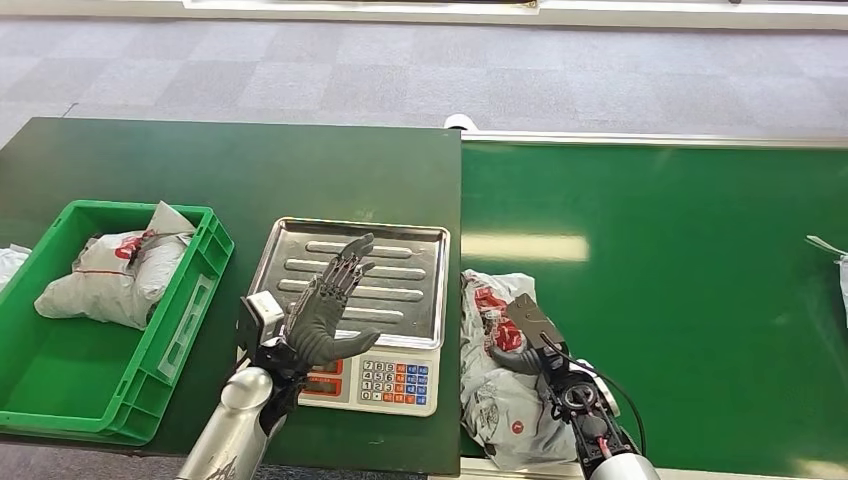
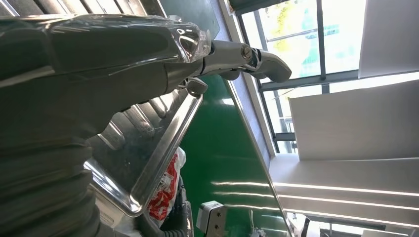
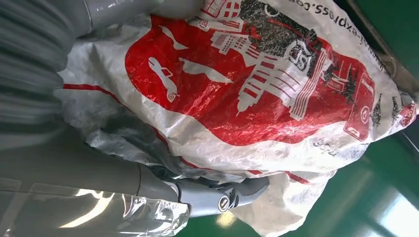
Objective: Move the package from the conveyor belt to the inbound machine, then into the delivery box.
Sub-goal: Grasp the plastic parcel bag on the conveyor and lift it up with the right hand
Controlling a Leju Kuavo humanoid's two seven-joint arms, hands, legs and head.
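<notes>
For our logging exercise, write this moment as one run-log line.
left hand: open above scale tray | right hand: grips white-and-red package on conveyor belt | green crate: holds another package

Dark green counter (image 1: 150, 165) on the left, butting against the green conveyor belt (image 1: 680, 300) on the right. Green plastic delivery crate (image 1: 195, 300) sits at the counter's left end; a white-and-red plastic mailer bag (image 1: 105, 285) lies inside it, toward the far side. White electronic scale with ribbed steel tray (image 1: 395, 265) stands right of the crate, at the counter's right edge. Left hand (image 1: 325, 310) above the scale's near half, over tray and keypad. White-and-red plastic courier package (image 1: 495, 400) lies on the belt's near left corner, just beside the scale. Right hand (image 1: 520, 340) rests on that package, fingers (image 3: 232, 192) wrapped around its side.
</notes>
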